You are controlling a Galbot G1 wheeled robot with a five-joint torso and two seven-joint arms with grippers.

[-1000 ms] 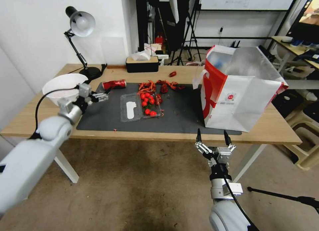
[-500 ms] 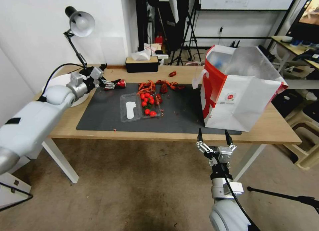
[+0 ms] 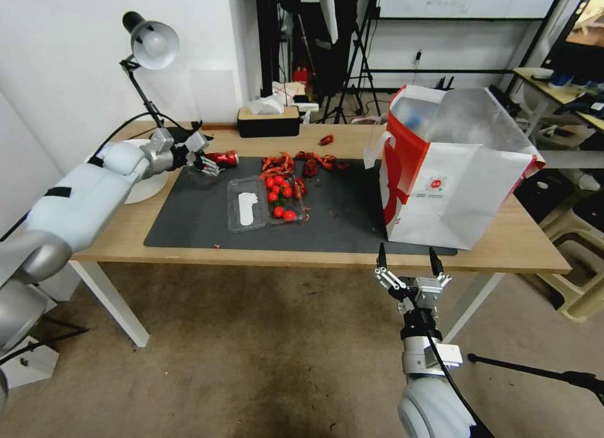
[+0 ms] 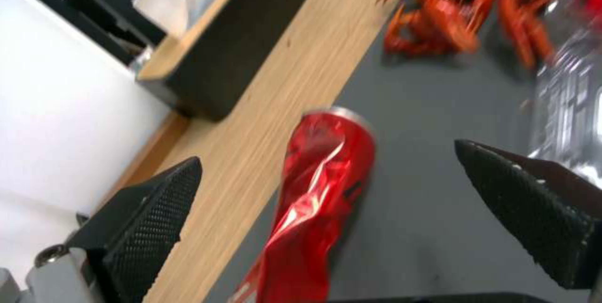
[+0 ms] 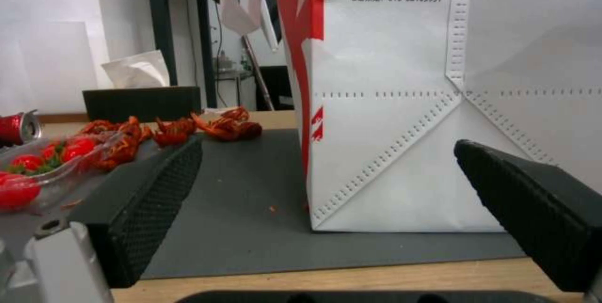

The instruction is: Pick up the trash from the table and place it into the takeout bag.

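The left end effector (image 4: pixel 326 171), fingers spread wide, straddles the crushed red can (image 4: pixel 317 209) without touching it; the can lies across the dark mat's (image 4: pixel 426 227) edge on the desk (image 4: pixel 276 96). The right end effector (image 3: pixel 408 257), also spread, is held just in front of the desk's front edge, above table-top height, the takeout bag (image 3: pixel 453 174) just beyond.

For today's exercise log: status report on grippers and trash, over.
Left gripper open, straddling crushed red can at mat's far-left edge. Right gripper open, idle above table height at front edge, near takeout bag. Nothing in the way.
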